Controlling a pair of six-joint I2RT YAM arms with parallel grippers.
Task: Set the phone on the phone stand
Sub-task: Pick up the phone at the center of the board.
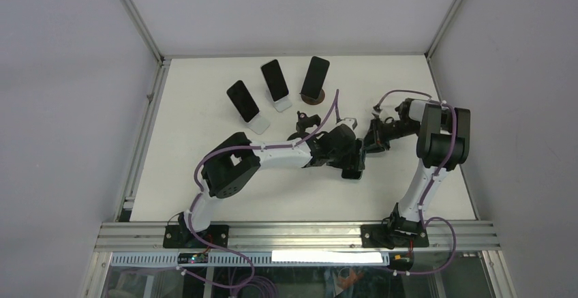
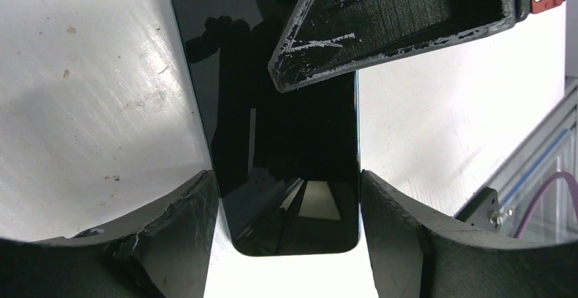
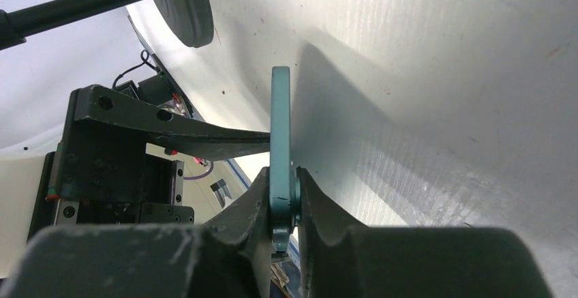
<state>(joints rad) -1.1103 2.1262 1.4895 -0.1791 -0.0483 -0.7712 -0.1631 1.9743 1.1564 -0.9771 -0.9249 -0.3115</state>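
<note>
**Phone [image 2: 286,141] held between two grippers, stand not yet reached**

Dark-screened and teal-edged, the phone sits near the middle of the white table [image 1: 204,196], a little toward its right edge. The left gripper [image 2: 287,196] clasps it across its width, one finger against each long edge. The right gripper [image 3: 283,189] is pinched onto one long edge of the phone, with a finger on the front and one on the back. Whether the phone touches the table cannot be told. The empty phone stand [image 1: 302,117], a black round base with a post, stands just behind the grippers. Beyond it, along the far edge, three other phones [image 1: 276,80] lean on their own stands.

This looks like a handover from the left arm to the right. To do it well, the right pinch should be firm and square before the left fingers let go, because a grip on one long edge may let the phone swing. The left fingers should then spread straight outward, without dragging on the edges, before any carry toward the stand.
</note>
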